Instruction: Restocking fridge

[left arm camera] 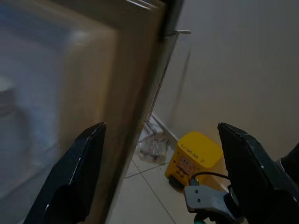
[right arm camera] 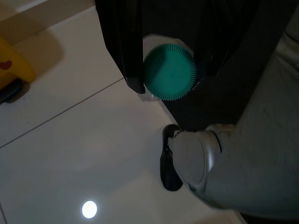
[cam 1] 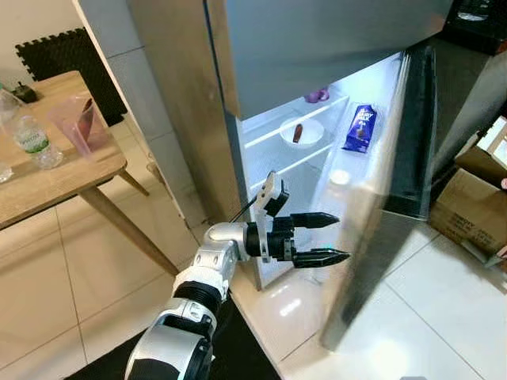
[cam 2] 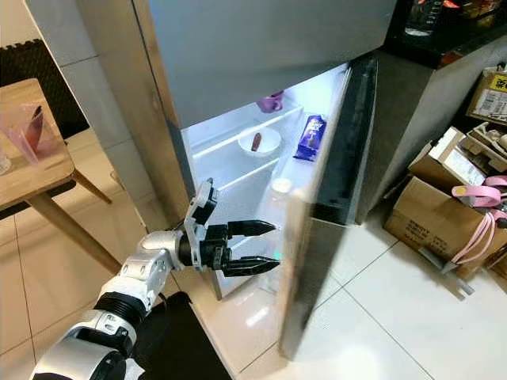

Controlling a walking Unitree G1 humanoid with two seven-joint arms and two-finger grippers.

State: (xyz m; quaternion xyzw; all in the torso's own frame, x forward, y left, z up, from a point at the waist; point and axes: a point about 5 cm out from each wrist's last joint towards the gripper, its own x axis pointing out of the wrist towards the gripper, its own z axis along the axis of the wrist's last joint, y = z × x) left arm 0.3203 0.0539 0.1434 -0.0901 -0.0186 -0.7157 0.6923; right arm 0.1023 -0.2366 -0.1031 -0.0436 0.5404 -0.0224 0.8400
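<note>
The fridge (cam 1: 317, 47) has its lower door (cam 1: 372, 229) swung open, and the door looks blurred. On the lit shelves sit a white bowl (cam 1: 313, 139) holding a brown item, a blue carton (cam 1: 360, 128) and a purple thing (cam 1: 317, 96). My left gripper (cam 1: 331, 237) is open and empty, held out in front of the lower compartment beside the door's inner face. In the left wrist view its fingers (left arm camera: 70, 177) spread wide before the door's edge. My right gripper (right arm camera: 170, 80) hangs low over the floor, shut on a bottle with a green cap (right arm camera: 169, 65).
A wooden table (cam 1: 71, 170) at the left carries a water bottle (cam 1: 32, 141) and a pink cup (cam 1: 75, 123). Cardboard boxes (cam 2: 444, 206) crowd the floor right of the fridge. A yellow box (left arm camera: 194, 156) sits by the wall. Pale tiles stretch in front.
</note>
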